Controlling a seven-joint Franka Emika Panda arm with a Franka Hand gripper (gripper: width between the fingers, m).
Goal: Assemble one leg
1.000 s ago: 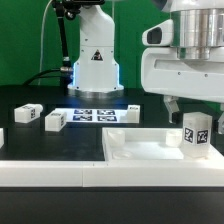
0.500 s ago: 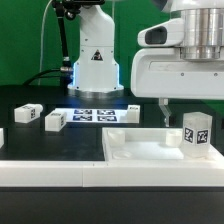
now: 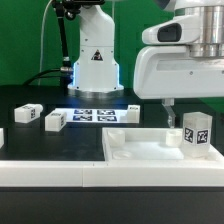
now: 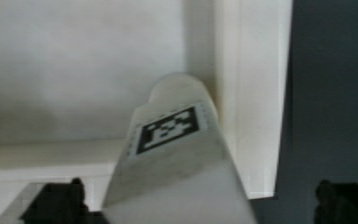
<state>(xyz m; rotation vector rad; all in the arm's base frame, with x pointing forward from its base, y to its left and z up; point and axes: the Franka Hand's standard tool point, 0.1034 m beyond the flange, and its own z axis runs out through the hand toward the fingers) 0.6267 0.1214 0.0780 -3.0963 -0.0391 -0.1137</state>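
Note:
The leg [image 3: 196, 133] is a small white block with a marker tag. It stands upright in the front right corner of the white tray-like piece [image 3: 135, 150]. My gripper [image 3: 194, 113] hangs just above and around the leg's top, open. One finger [image 3: 167, 112] shows to the leg's left in the exterior view and is apart from the leg; the other finger is hidden. In the wrist view the leg [image 4: 172, 150] lies between my two widely spread fingertips [image 4: 59, 200], and neither touches it. The gripper [image 4: 201, 203] holds nothing.
Three more white tagged blocks [image 3: 27, 113], [image 3: 55, 120], [image 3: 132, 110] lie on the black table at the back. The marker board [image 3: 95, 115] lies in front of the robot base [image 3: 95, 60]. A long white ledge [image 3: 50, 172] runs along the front.
The gripper has shifted slightly sideways over the leg and stays open. The leg and the other parts have not moved.

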